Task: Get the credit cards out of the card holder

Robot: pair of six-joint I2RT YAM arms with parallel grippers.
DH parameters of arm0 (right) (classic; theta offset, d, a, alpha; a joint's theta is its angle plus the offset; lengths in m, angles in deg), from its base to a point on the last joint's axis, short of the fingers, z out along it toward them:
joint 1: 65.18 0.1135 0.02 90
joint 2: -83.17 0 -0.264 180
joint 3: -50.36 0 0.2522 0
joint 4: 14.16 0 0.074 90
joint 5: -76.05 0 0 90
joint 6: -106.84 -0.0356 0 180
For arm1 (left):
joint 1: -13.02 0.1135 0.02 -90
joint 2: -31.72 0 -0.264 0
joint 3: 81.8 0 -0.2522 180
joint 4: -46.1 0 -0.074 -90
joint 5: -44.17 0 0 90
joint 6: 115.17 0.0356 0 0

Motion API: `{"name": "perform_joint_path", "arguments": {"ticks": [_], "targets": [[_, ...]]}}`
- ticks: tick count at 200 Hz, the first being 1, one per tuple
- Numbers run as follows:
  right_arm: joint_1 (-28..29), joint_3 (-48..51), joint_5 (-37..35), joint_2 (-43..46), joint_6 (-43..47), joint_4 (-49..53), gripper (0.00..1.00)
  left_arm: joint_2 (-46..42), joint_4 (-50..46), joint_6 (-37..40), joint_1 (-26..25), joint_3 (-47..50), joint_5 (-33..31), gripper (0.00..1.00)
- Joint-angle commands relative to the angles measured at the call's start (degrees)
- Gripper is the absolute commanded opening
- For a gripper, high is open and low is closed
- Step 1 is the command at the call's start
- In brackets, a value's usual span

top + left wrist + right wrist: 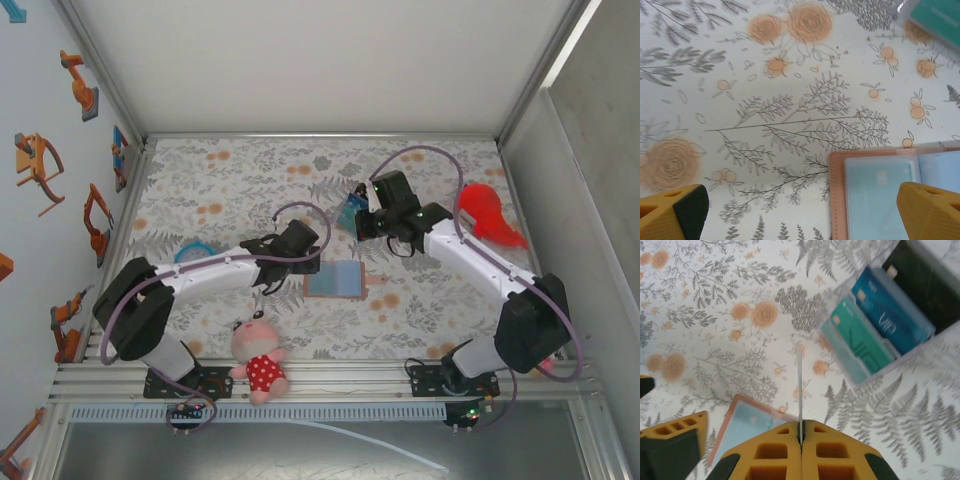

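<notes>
The card holder (334, 280) lies open on the table (200, 190). My left gripper (800, 212) gapes wide and empty at its left edge; my right gripper (801, 430) pinches 1 thin card (799, 385) just beyond its far side.

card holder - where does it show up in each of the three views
Top external: the card holder lies open mid-table, between the arms.
Left wrist: the card holder, bottom right, cut by the frame edge.
Right wrist: the card holder, bottom left.
Shared landmark: the clear rack of blue and teal cards, top right in both wrist views.
</notes>
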Motion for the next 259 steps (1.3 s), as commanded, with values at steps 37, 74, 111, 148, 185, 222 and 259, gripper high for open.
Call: {"name": "perform_joint_path", "arguments": {"ticks": [37,74,111,148,185,222,259], "targets": [[-1.5,-10.4,-4.8,-9.8,18.0,4.3,0.0,-5.7,-3.0,1.0,2.0,3.3,-4.4,0.97],[-2.3,-15.1,-5.2,-16.6,23.3,5.2,0.0,-7.9,-3.2,0.5,2.8,4.5,-5.8,0.97],[-2.9,-18.0,-5.6,-21.3,27.5,5.9,0.0,-8.6,-3.8,0.3,3.5,5.1,-6.2,0.97],[-3.5,-19.0,-5.2,-24.0,29.9,5.3,0.0,-8.6,-4.0,0.2,3.7,5.3,-6.2,0.97],[-4.2,-20.7,-4.0,-25.9,31.9,5.1,0.0,-8.6,-4.0,0.2,3.8,5.3,-6.1,0.97],[-5.0,-21.6,-1.0,-27.8,32.3,5.4,0.0,-8.7,-4.1,0.2,3.9,5.2,-6.2,0.97],[-4.9,-21.7,2.5,-29.0,32.3,5.6,0.0,-8.5,-4.5,0.4,4.0,4.9,-6.0,0.97]]}}
